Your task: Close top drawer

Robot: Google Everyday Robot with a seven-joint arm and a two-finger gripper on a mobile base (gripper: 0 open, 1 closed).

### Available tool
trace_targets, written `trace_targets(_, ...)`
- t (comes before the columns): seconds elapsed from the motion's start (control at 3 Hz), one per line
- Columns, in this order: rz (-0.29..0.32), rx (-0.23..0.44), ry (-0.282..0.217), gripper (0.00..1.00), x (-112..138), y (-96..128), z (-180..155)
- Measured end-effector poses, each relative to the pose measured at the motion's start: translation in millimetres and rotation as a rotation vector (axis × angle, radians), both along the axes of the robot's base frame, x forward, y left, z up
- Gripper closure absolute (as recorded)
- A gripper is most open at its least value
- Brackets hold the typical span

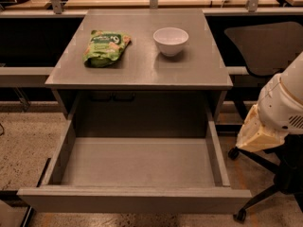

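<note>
The top drawer (135, 200) is pulled far out of the grey cabinet (142, 72) toward me. It is wide, matte grey and empty, and its flat front runs along the bottom of the camera view. My arm (281, 105) shows at the right edge as a white segment with a cream cover, beside the drawer's right wall and apart from it. My gripper is in view, near the frame's right side.
A green snack bag (106, 46) and a white bowl (170, 40) sit on the cabinet top. A black office chair (265, 46) stands at the right, its wheeled base (246, 212) near the drawer's front corner. Speckled floor lies to the left.
</note>
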State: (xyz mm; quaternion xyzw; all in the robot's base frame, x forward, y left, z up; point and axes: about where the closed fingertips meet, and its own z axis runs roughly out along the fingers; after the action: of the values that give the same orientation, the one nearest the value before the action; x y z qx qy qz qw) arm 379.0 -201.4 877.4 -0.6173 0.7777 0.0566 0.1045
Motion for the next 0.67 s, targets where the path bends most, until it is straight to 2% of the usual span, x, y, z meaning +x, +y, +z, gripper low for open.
trace_targets(0.33, 0.026, -0.019, 0.038, 1.00, -4.6, 6.6, -12.8)
trace_targets(0.67, 0.049, -0.002, 0.116, 1.00, -21.5, 15.7, -39.9)
